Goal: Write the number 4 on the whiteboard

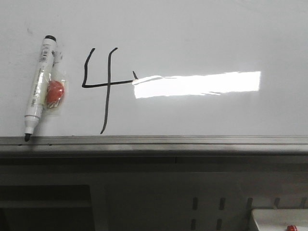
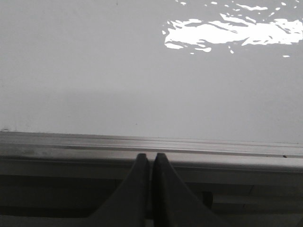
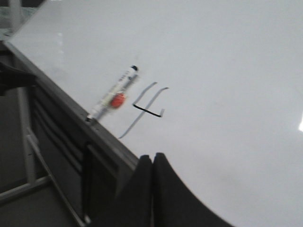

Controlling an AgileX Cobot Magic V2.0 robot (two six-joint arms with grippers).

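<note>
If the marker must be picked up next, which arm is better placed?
Probably right. Its wrist view shows the marker and the 4; the left wrist view shows only bare whiteboard. Both grippers are shut.

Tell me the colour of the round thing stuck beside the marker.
Red-orange; the round thing shows best in the front view, next to the marker.

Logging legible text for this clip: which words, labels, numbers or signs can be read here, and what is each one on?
"4": thin black hand-drawn number 4 on the large glossy white whiteboard.
Printed label on the white-barrelled black-capped marker, held by a red magnet: too small and blurred to read.
Nothing else legible in any view.
</note>
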